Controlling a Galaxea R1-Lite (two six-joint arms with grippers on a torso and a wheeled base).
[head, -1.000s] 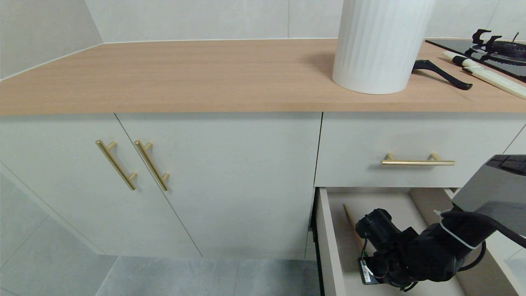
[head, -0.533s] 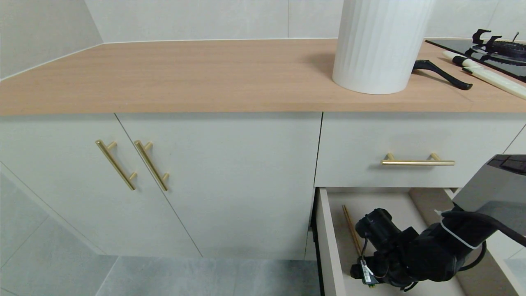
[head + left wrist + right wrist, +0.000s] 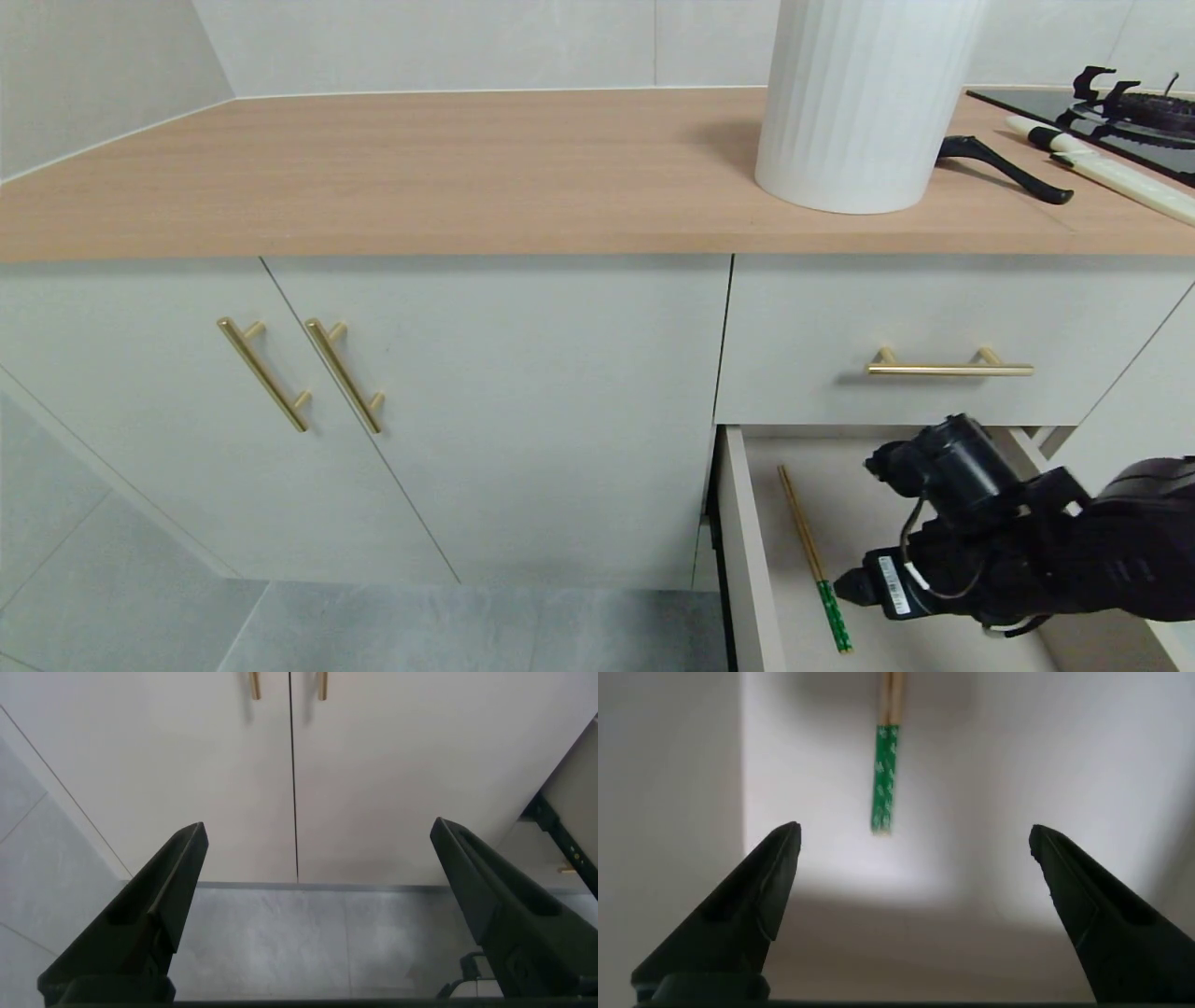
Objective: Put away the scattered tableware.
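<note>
A pair of wooden chopsticks (image 3: 813,557) with green ends lies on the floor of the open lower drawer (image 3: 744,532), along its left wall; the green end (image 3: 884,777) shows in the right wrist view. My right gripper (image 3: 845,588) hangs over the drawer just right of the chopsticks, open, with nothing between its fingers (image 3: 747,905). My left gripper (image 3: 318,915) is open and empty, low in front of the white cabinet doors (image 3: 294,765). On the wooden counter lie a black-handled utensil (image 3: 1004,168) and a cream-handled knife (image 3: 1111,173).
A tall white ribbed container (image 3: 859,103) stands on the counter (image 3: 420,168) above the drawers. A stove (image 3: 1120,112) sits at the far right. The upper drawer with a gold handle (image 3: 948,367) is closed, as are the two cabinet doors (image 3: 373,420) on the left.
My right gripper has let go of the chopsticks, which now lie in the drawer, and has drawn up and to the right, away from them.
</note>
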